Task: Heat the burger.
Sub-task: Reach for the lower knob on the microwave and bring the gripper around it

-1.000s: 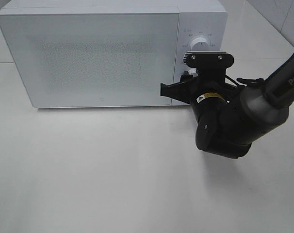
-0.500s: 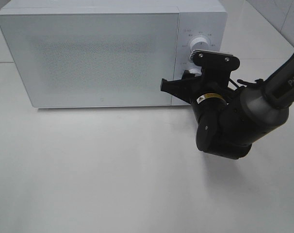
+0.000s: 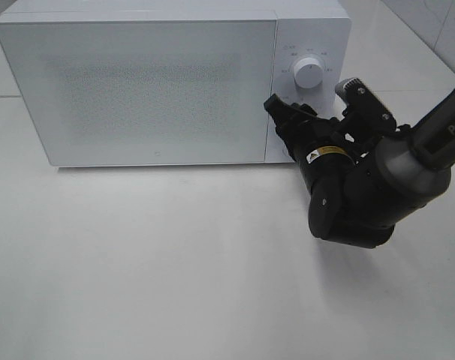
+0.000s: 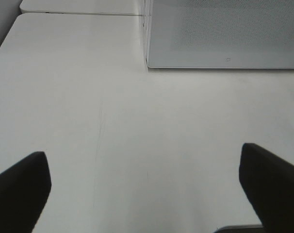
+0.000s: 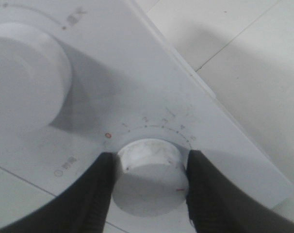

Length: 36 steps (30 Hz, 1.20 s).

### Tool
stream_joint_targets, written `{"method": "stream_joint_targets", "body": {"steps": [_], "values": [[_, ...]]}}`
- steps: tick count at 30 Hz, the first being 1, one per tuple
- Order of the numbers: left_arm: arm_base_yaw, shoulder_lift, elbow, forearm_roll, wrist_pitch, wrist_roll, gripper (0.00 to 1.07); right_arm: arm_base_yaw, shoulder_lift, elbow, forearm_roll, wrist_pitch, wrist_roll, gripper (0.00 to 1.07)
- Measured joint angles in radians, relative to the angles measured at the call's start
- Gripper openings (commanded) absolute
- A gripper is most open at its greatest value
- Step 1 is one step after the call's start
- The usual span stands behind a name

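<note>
The burger is out of view; the white microwave [image 3: 152, 82] stands with its door closed. My right gripper [image 3: 289, 114] is pressed against the control panel below the upper dial [image 3: 308, 73]. In the right wrist view its two fingers [image 5: 96, 194] sit on either side of the lower timer knob [image 5: 149, 182], touching it, so the gripper [image 5: 149, 170] is shut on the knob. My left gripper [image 4: 144, 189] is open over bare table, facing the microwave's lower left corner [image 4: 149, 63]. It holds nothing.
The microwave fills the back of the white table [image 3: 152, 262]. The bulky right arm [image 3: 363, 195] hangs in front of the panel's lower right. The upper dial [image 5: 21, 82] lies close beside the gripped knob. A table seam [image 4: 79, 13] runs behind the left side.
The right wrist has rolled clockwise with its fingers on the lower knob. Its camera mount swung right, uncovering the upper dial. The left gripper has not moved.
</note>
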Motion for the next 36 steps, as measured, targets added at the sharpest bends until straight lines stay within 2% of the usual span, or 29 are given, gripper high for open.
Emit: {"method": "stream_joint_targets", "body": {"steps": [1,6,8,11,13,16,18,21,26,36], "values": [[0.0,0.0,0.0,0.0,0.0,0.0,0.98,-0.002,0.001,0.004,-0.012,-0.001,0.095,0.0],[0.0,0.0,0.0,0.0,0.0,0.0,0.98,-0.007,0.002,0.009,-0.028,-0.005,0.233,0.0],[0.0,0.0,0.0,0.0,0.0,0.0,0.98,-0.007,0.003,0.009,-0.029,-0.006,0.398,0.0],[0.0,0.0,0.0,0.0,0.0,0.0,0.98,-0.007,0.003,0.009,-0.029,-0.006,0.437,0.0],[0.0,0.0,0.0,0.0,0.0,0.0,0.98,-0.007,0.003,0.009,-0.029,-0.006,0.635,0.0],[0.0,0.0,0.0,0.0,0.0,0.0,0.98,-0.007,0.003,0.009,-0.029,-0.006,0.672,0.0],[0.0,0.0,0.0,0.0,0.0,0.0,0.98,-0.007,0.003,0.009,-0.029,-0.006,0.821,0.0],[0.0,0.0,0.0,0.0,0.0,0.0,0.98,-0.007,0.003,0.009,-0.029,-0.006,0.909,0.0],[0.0,0.0,0.0,0.0,0.0,0.0,0.98,-0.007,0.003,0.009,-0.029,-0.006,1.013,0.0],[0.0,0.0,0.0,0.0,0.0,0.0,0.98,-0.007,0.003,0.009,-0.029,-0.006,1.038,0.0]]}}
